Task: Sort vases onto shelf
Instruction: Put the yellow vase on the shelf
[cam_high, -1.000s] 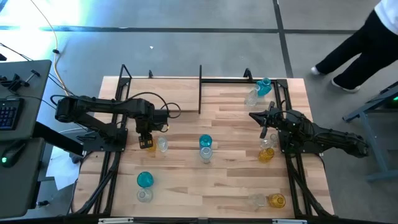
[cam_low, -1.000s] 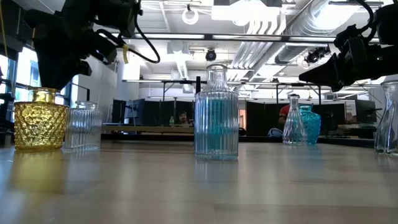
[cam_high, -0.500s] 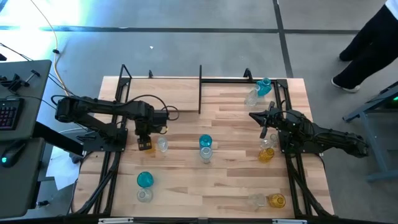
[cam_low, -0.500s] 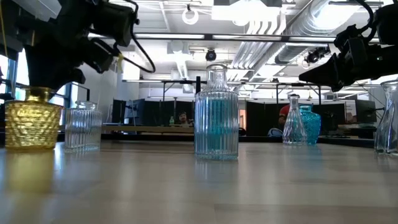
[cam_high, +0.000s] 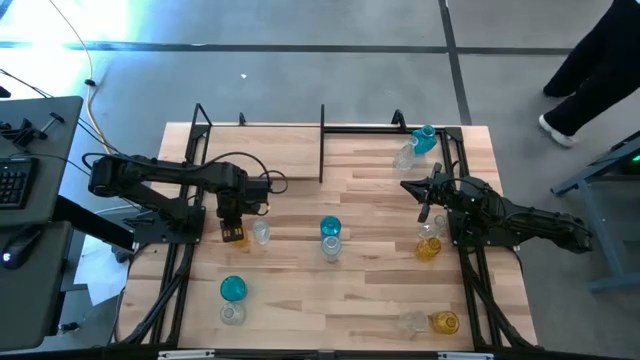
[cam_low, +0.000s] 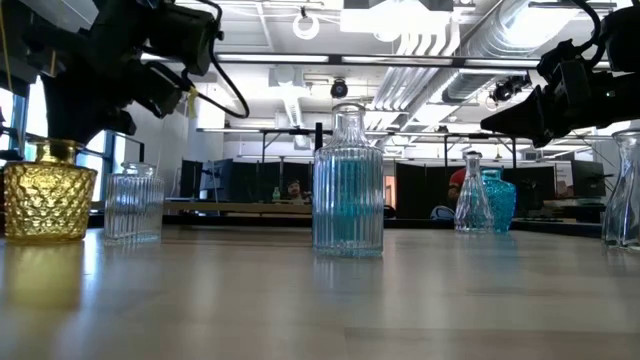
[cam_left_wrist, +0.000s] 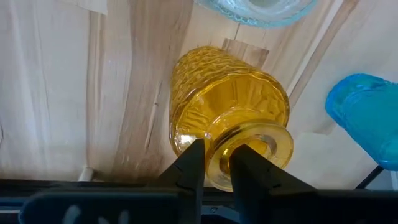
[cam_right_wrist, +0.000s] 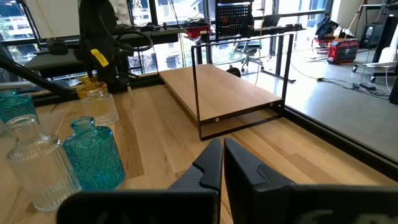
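Amber glass vase (cam_left_wrist: 230, 124) sits rim-pinched in the left gripper (cam_left_wrist: 216, 163) jaws, so lifting straight up toward the shelf (cam_high: 270, 150) seems wisest, while the right gripper (cam_right_wrist: 222, 155) waits closed, empty.

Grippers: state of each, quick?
Left end effector: closed on the rim of the amber vase.
Right end effector: shut, holding nothing.

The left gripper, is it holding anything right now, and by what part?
Yes. The left gripper has its fingers closed on the rim of the amber vase, one finger inside the mouth. The right gripper holds nothing.
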